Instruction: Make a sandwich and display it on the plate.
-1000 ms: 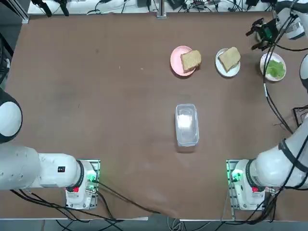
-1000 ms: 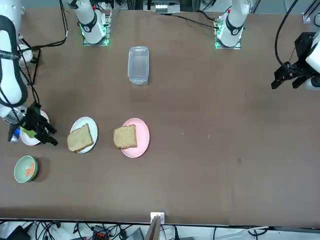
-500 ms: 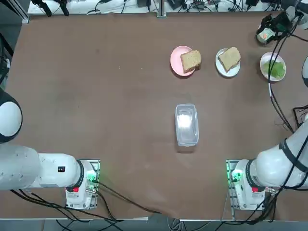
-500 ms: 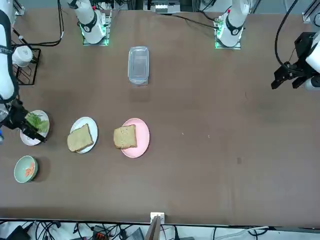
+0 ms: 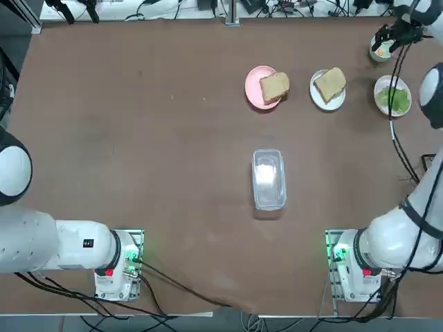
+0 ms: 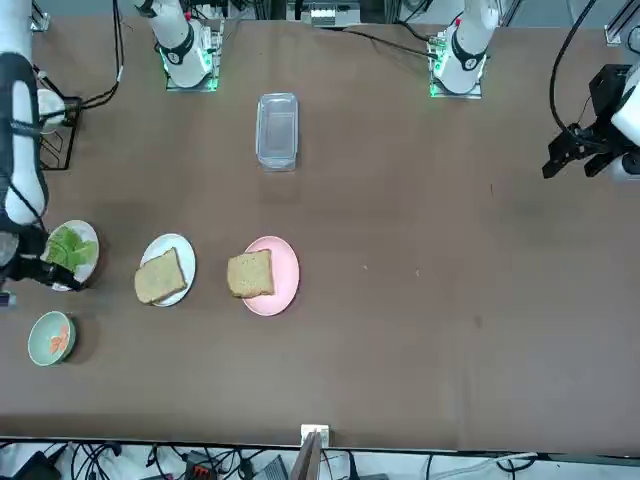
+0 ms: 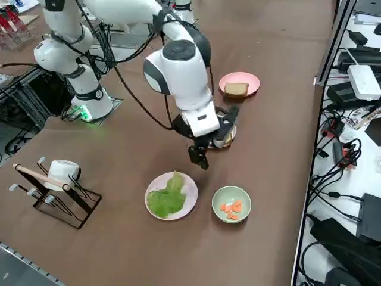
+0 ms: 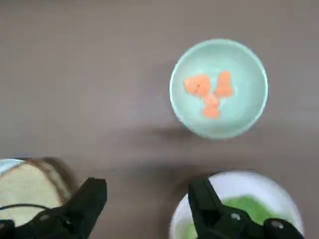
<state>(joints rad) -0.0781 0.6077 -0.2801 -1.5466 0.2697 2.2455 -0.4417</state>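
A thick tan-crusted bread slice (image 5: 330, 84) lies on the small white round plate (image 5: 319, 99), unstacked. At its three o'clock, the black right gripper (image 8: 147, 203) hangs wide open, empty.

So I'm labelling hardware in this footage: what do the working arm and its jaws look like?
The right arm is glossy white, with rounded segments and a bulbous wrist housing. Black cables loop along it, and its base glows green. The right gripper is matte black, with two angular, wedge-shaped jaws.
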